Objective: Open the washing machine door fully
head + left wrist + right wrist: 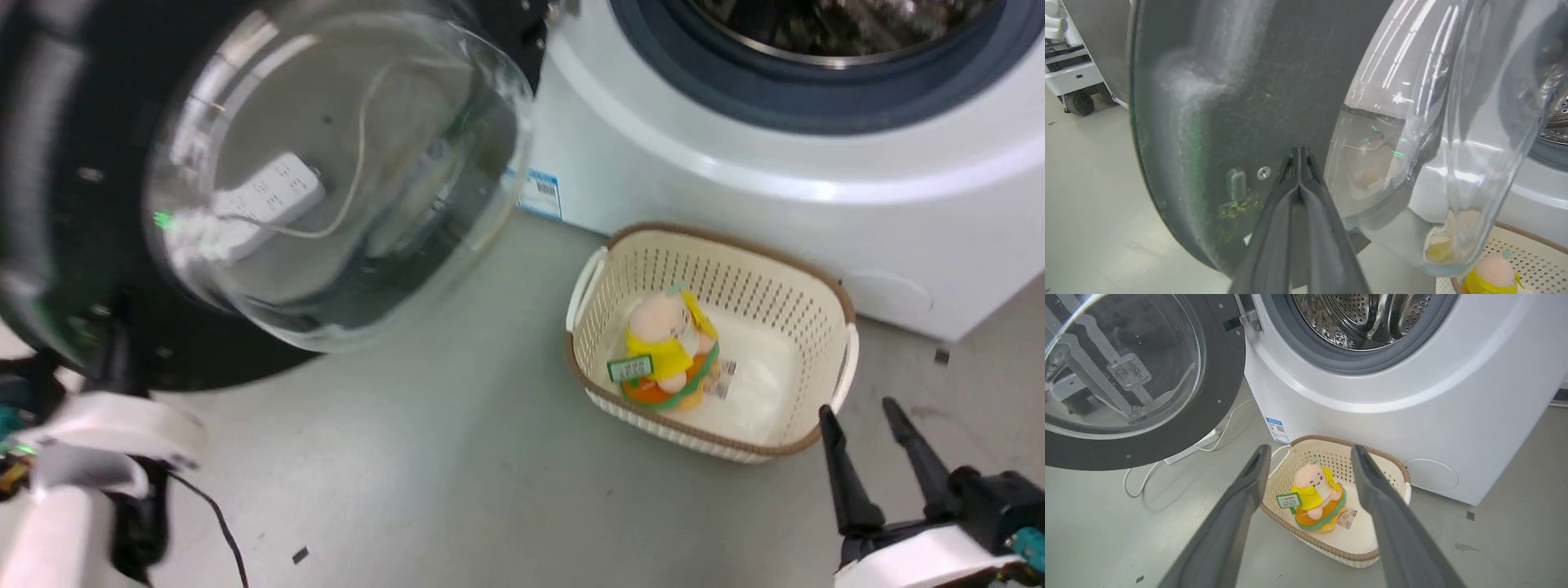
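Note:
The washing machine door [326, 180], a big black disc with a bulging clear glass bowl, stands swung out to the left of the white washing machine [735, 163]. In the left wrist view my left gripper [1299, 152] is shut, its tips against the door's black inner face [1241, 102] beside the glass bowl [1433, 143]. My left wrist [114, 425] sits below the door's rim. My right gripper [857, 408] hangs open and empty at the lower right, near the basket. In the right wrist view the door [1220, 375] hangs on its hinge [1249, 318] beside the steel drum [1363, 318].
A cream basket [841, 327] holding a plush toy [669, 351] stands on the floor in front of the machine. A white power strip [1188, 447] with its cable lies on the floor under the door. A white wheeled cart [1069, 73] stands beyond the door's edge.

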You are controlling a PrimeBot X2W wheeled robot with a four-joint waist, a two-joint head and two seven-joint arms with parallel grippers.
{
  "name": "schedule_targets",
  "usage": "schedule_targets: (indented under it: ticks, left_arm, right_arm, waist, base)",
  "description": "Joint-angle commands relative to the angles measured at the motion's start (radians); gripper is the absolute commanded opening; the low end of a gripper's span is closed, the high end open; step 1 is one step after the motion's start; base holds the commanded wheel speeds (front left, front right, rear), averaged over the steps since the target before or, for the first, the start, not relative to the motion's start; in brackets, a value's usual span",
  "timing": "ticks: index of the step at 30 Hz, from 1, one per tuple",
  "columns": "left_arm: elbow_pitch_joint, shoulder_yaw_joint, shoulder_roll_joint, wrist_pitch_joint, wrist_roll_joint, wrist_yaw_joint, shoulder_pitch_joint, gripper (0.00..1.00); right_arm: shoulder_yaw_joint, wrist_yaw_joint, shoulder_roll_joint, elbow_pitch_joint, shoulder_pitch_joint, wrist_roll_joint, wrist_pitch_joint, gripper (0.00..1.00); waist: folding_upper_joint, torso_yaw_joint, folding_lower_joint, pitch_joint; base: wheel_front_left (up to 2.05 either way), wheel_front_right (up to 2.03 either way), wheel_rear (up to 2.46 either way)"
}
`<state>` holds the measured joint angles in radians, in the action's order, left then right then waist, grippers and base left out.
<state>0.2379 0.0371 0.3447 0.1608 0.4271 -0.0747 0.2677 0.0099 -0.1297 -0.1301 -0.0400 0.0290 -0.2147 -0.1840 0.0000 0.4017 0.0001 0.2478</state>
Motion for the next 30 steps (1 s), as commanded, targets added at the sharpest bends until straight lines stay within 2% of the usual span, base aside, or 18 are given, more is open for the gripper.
schedule_targets:
  ticks: [1, 9, 19, 24, 30]
  left_arm:
    - [0.016, 0.013, 0.012, 0.007, 0.007, 0.004, 0.026, 0.0]
    - [0.166, 0.092, 0.069, 0.043, 0.072, 0.034, 0.158, 0.0]
    - [0.315, 0.1, 0.111, 0.084, 0.069, 0.078, 0.258, 0.0]
    - [0.301, 0.09, 0.091, 0.097, 0.048, 0.098, 0.24, 0.0]
    - [0.153, 0.055, 0.033, 0.1, -0.005, 0.099, 0.148, 0.0]
  right_arm:
    - [-0.003, -0.001, -0.01, 0.01, -0.014, 0.004, 0.007, 1.0]
    - [-0.007, -0.001, -0.026, 0.053, -0.036, 0.008, 0.038, 1.0]
    - [-0.017, -0.001, -0.027, 0.06, -0.038, 0.007, 0.042, 1.0]
    - [-0.018, -0.001, -0.013, 0.038, -0.046, -0.001, 0.021, 1.0]
    - [-0.06, -0.001, 0.0, 0.009, -0.064, -0.009, -0.02, 1.0]
  waist:
    - [0.0, -0.01, -0.0001, 0.033]
    - [0.0, -0.02, -0.0001, 0.099]
    - [0.0, -0.031, -0.0001, 0.099]
    - [0.0, -0.048, -0.0001, 0.055]
    - [0.0, -0.085, -0.0001, -0.03]
  base:
    - [0.0, 0.0, 0.0]
    - [0.0, 0.0, 0.0]
    - [0.0, 0.0, 0.0]
    - [0.0, 0.0, 0.0]
    - [0.0, 0.0, 0.0]
